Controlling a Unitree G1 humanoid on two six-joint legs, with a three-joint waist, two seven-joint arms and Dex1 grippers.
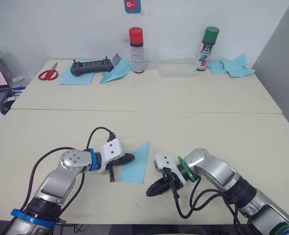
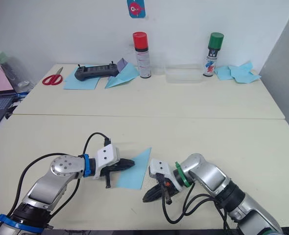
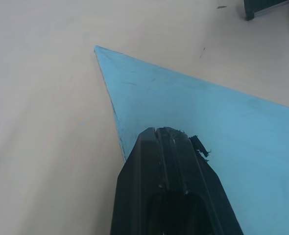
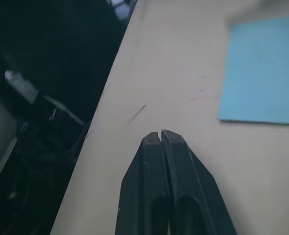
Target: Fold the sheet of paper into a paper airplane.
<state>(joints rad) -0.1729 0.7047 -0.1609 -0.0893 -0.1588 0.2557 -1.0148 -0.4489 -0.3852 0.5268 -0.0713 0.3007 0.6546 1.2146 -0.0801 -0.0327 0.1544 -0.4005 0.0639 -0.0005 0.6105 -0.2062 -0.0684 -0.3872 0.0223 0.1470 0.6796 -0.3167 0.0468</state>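
Two cream tables [image 1: 223,127] stand against a white wall. On the near one, the left gripper [image 1: 127,157] has its fingers closed together, pressing flat on the paper [image 1: 137,165], holding nothing. The right gripper [image 1: 152,191], also closed and empty, moves near the paper at 4 o'clock. The paper seems folded only to a pointed shape; wings remain. At 12 o'clock, far away, are two spray cans [image 1: 136,43], another plane [image 1: 116,72], scissors [image 1: 48,74]; nothing blocks.

Bare table [image 1: 193,122] lies beyond the sheet of paper [image 1: 137,165].
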